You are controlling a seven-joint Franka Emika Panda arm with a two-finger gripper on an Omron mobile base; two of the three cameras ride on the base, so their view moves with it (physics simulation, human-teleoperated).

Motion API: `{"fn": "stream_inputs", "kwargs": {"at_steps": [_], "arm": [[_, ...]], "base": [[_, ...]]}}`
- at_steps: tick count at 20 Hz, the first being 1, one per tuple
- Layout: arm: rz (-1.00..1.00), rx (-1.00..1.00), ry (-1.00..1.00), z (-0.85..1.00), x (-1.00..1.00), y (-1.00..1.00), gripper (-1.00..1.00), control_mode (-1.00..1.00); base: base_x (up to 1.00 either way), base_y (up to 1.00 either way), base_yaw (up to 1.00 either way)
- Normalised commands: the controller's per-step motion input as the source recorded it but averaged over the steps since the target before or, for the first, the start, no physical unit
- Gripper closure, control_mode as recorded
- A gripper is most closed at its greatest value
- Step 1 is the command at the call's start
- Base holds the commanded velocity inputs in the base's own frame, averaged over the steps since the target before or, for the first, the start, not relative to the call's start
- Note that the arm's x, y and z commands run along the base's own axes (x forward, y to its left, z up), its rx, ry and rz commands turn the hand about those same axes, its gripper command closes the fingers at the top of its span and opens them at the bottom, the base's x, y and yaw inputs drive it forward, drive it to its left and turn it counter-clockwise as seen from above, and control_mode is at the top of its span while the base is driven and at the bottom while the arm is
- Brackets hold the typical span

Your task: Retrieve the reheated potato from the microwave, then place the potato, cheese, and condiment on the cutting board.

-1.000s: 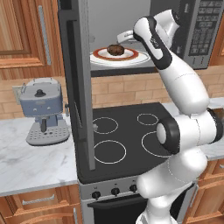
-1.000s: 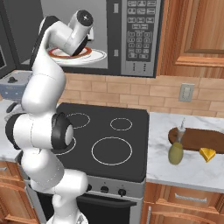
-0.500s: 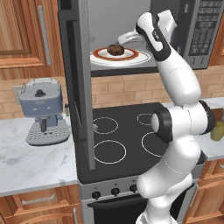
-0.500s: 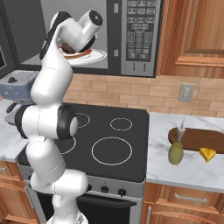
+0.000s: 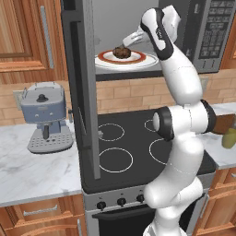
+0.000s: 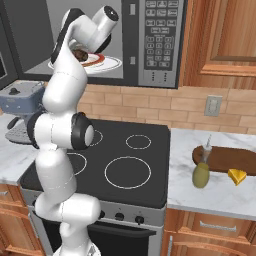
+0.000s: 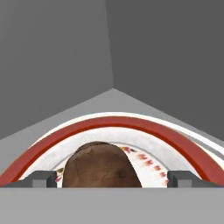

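Change: the arm has swung further into the microwave (image 5: 152, 41) since the earlier frames; its elbow now stands more upright over the stove (image 6: 125, 160), and the hand is closer to the plate (image 5: 126, 59).
Gripper (image 7: 113, 178): wide open, holding nothing; one fingertip (image 7: 41, 178) on each side of the potato (image 7: 101, 165), which lies between them with gaps on both sides.
Microwave: door (image 5: 83, 87) swung open to the left; inside sits a white plate with a red ring.
Plate: carries the potato (image 5: 122, 52), near the middle.
Potato: on the plate in the microwave, just beyond the hand.
Board (image 6: 227, 159): on the right counter, far from the microwave; nothing lies on it.
Condiment (image 6: 201, 172): upright on the counter just near of the board's left end.
Cheese (image 6: 237, 176): on the counter at the board's near edge, right of the bottle.
Left counter: a grey coffee machine (image 5: 46, 117).
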Motion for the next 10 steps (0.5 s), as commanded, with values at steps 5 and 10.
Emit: {"fn": "stream_inputs", "kwargs": {"at_steps": [5, 10], "arm": [[0.07, -0.06, 0.07, -0.13, 0.0, 0.06, -1.0, -1.0], [0.06, -0.05, 0.04, -0.14, 0.0, 0.06, -1.0, -1.0]], "base": [[0.0, 0.0, 0.0], [0.0, 0.0, 0.0]]}}
